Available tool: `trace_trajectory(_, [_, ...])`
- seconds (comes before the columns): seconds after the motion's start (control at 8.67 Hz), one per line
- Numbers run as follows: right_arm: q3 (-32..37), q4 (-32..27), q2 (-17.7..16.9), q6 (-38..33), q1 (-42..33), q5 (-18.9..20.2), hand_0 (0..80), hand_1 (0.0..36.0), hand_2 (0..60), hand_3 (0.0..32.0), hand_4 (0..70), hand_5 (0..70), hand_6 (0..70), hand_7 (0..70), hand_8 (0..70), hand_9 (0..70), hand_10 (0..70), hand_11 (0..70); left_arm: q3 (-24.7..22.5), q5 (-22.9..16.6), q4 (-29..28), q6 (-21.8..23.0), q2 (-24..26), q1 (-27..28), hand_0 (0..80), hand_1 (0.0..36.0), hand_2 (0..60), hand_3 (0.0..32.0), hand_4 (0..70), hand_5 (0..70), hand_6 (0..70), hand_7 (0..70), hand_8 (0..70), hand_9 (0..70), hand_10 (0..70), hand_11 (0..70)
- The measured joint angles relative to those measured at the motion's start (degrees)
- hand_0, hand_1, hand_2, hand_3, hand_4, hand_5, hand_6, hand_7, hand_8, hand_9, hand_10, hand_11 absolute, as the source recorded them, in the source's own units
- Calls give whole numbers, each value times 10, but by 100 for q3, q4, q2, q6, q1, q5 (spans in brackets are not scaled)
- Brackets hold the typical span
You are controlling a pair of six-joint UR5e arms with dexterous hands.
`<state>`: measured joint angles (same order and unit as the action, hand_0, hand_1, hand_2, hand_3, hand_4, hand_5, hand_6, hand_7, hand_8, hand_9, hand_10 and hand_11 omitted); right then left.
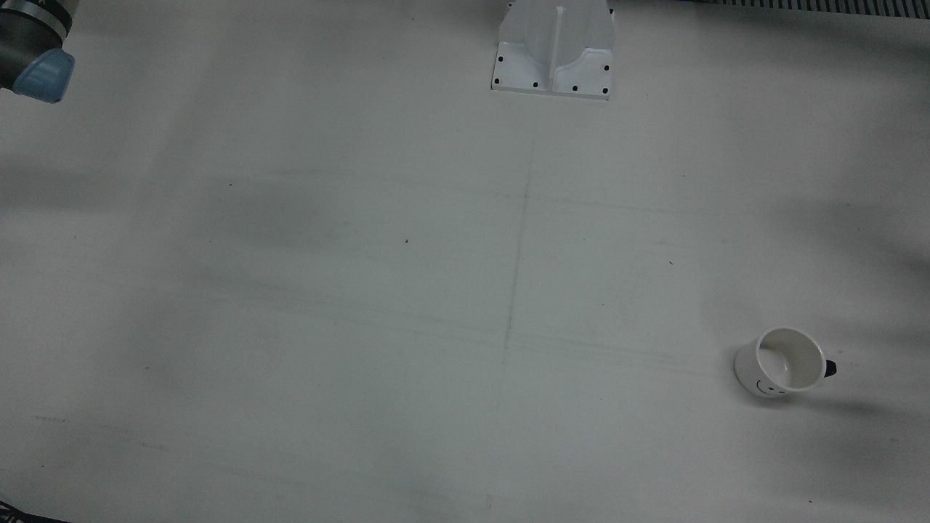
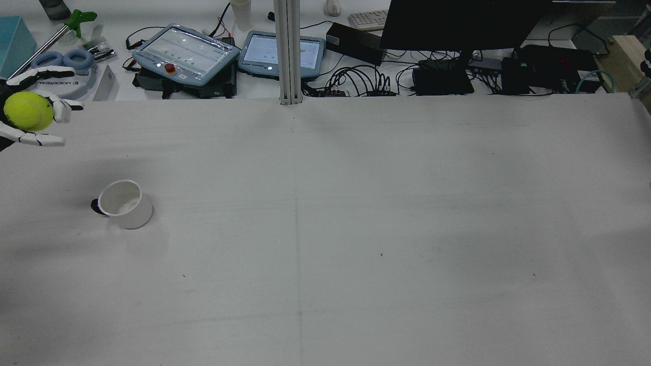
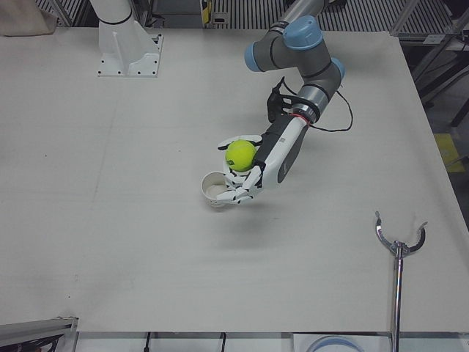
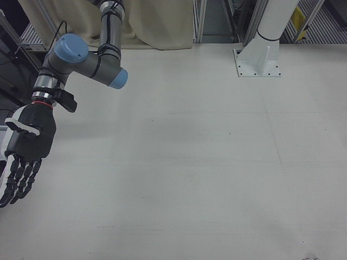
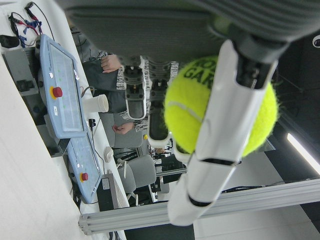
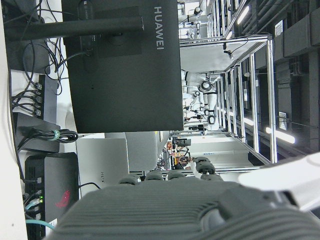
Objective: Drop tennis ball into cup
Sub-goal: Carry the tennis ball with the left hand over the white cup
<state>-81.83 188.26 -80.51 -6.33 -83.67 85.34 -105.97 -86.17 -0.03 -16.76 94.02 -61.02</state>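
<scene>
A yellow-green tennis ball sits in my left hand, whose fingers are closed around it. The hand holds it in the air above the table, close to the white cup. In the rear view the ball and the left hand are at the far left edge, behind the cup. The cup stands upright and empty, with a smiley face on its side. The ball also fills the left hand view. My right hand hangs open and empty at the table's right side.
A white arm pedestal stands at the table's back. Teach pendants, cables and a monitor lie beyond the table's far edge. A metal grabber tool lies near the front corner.
</scene>
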Motion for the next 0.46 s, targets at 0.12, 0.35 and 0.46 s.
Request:
trace_trajectory(0.12, [0, 0, 0, 0, 0, 0, 0, 0, 0, 0, 0, 0, 0, 0, 0, 0, 0, 0, 31, 46, 27, -111, 102, 176, 722, 275, 140, 0, 73, 237, 700, 700, 411, 521, 169, 274])
trace_trajectory(0.35, [0, 0, 0, 0, 0, 0, 0, 0, 0, 0, 0, 0, 0, 0, 0, 0, 0, 0, 79, 152, 19, -288, 162, 373, 706, 271, 131, 0, 66, 233, 700, 700, 414, 522, 173, 281])
trace_trajectory(0.46, [0, 0, 0, 0, 0, 0, 0, 0, 0, 0, 0, 0, 0, 0, 0, 0, 0, 0, 107, 181, -46, -437, 156, 486, 702, 268, 137, 0, 63, 241, 700, 700, 419, 520, 174, 281])
